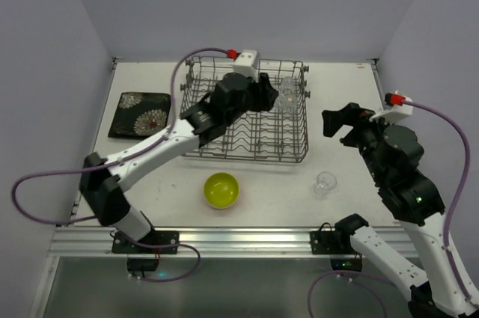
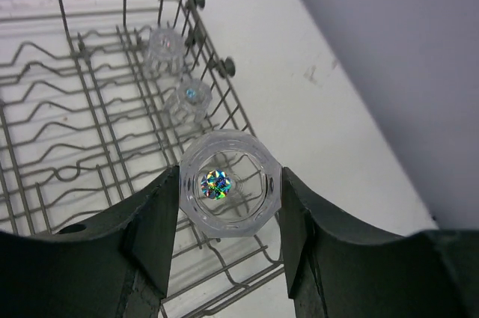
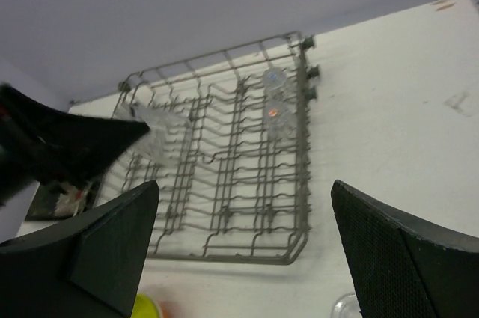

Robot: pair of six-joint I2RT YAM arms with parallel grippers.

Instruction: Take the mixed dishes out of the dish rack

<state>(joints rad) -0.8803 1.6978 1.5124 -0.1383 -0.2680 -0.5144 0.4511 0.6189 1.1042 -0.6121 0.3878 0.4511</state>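
Observation:
The grey wire dish rack (image 1: 224, 135) stands mid-table. My left gripper (image 1: 271, 93) hangs over its right part, shut on a clear glass (image 2: 228, 183) with a finger against each side; it also shows in the right wrist view (image 3: 161, 138). Two more clear glasses (image 2: 165, 45) (image 2: 190, 97) stand along the rack's right wall (image 1: 287, 97). A fourth glass (image 1: 325, 182) stands on the table right of the rack. The yellow-green bowl (image 1: 221, 189) sits in front of the rack. The flowered black plate (image 1: 139, 114) lies left of it. My right gripper (image 1: 340, 123) is open and empty, right of the rack. The teal plate and orange bowl are out of view.
Grey walls close the table at the back and both sides. The table's near edge is a metal rail (image 1: 247, 239) with both arm bases. The left arm's purple cable (image 1: 179, 71) arcs over the rack's left end.

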